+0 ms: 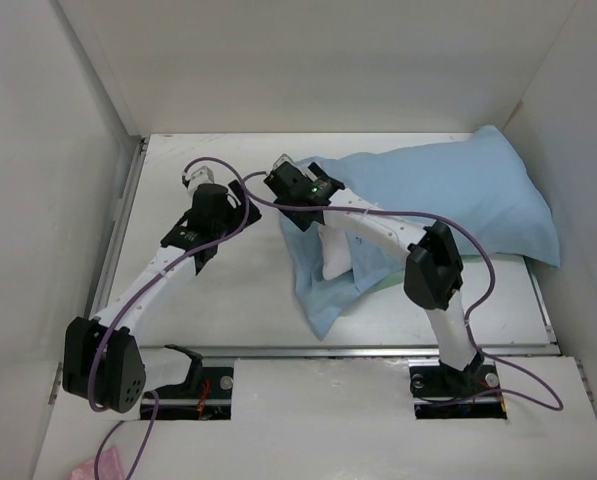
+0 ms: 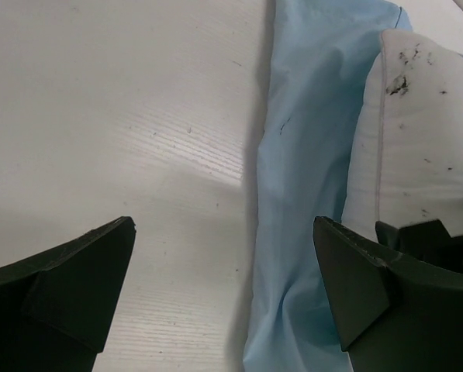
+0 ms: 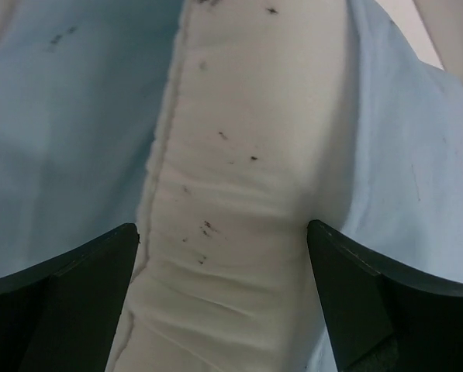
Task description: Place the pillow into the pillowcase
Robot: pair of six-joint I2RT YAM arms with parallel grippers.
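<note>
**A:** Starting left. Reading left pincer as spread wide, gripping nothing. Hanging over bare counter, just beside the edge of the pillowcase.

**B:** Agreed. Pale wood grain under one finger in the left wrist view, blue cloth and a strip of white under the other. Cannot tell height above the surface.

**A:** Moving to mid-counter. Pillowcase lying slantwise, from near centre out to the far right corner. Plump along the far right stretch, limp and bunched at the near end.

**B:** And the pillow?

**A:** Mostly sheathed in the pillowcase. Only a white end poking out at the near-left mouth, flanked by loose blue cloth on both sides. Dark specks scattered over the white fabric, plus a stitched seam along one edge.

**B:** Right pincer?

**A:** Spread wide as well, clamping nothing. Poised straight over that exposed white end, with one finger either side of it in the right wrist view. Cannot tell whether touching the fabric.

**B:** Right arm?

**A:** Reaching from its base at near right, across the near part of the pillowcase, toward the far left corner of the blue cloth. Partly hiding the white end from the top camera.
</note>
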